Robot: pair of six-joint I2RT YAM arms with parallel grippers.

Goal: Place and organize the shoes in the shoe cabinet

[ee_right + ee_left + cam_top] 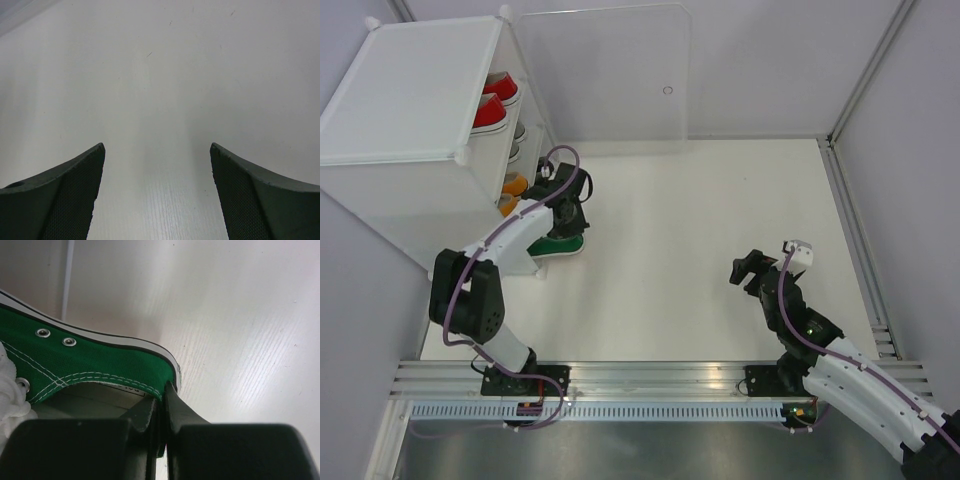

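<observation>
Left gripper [162, 412]: I pinch the green shoe [85, 365] by its heel wall, jaws nearly together.
Shoe's length: runs crosswise, left of centre in the top view.
Cabinet [410, 130]: upper left, its open side just up-left of my grip.
Right gripper [752, 268]: wide, empty, well apart at the right.

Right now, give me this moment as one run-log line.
left gripper shut on green shoe collar | right gripper open, empty | red shoes in shoe cabinet

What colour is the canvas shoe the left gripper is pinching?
Green. The canvas sneaker shows best in the left wrist view.
</observation>
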